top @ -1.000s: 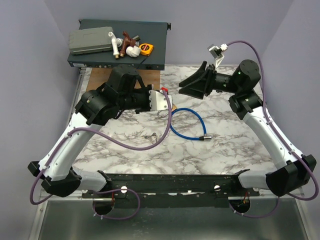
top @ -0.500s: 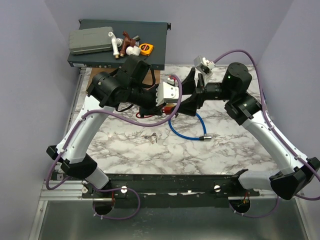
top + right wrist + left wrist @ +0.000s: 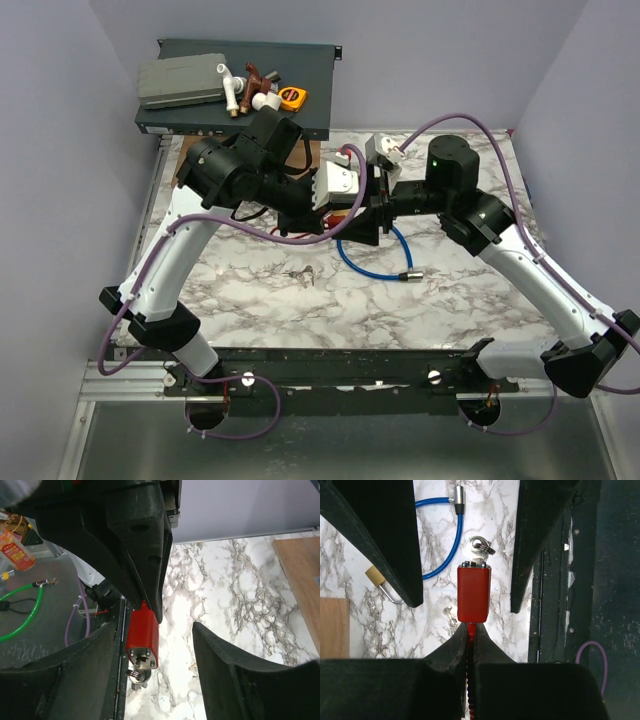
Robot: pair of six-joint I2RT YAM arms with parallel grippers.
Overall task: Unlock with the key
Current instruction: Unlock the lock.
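My left gripper is shut on a thin red cord, and a small red lock body hangs from that cord just past the fingertips. The key, silver with a small ring, sticks in the lock's end face. It also shows in the right wrist view, key below red body. My right gripper is open. Its fingers stand on either side of the red body and key with a gap on each side. In the top view both grippers meet above the table's middle, left gripper, right gripper.
A blue cable lock lies on the marble table under the grippers. A brass padlock lies beside it. A small metal piece sits nearer the front. A dark shelf with clutter stands at the back left.
My left arm has moved slightly toward the front with the red lock on its cord. My right gripper has come left and down until its open fingers flank the lock.
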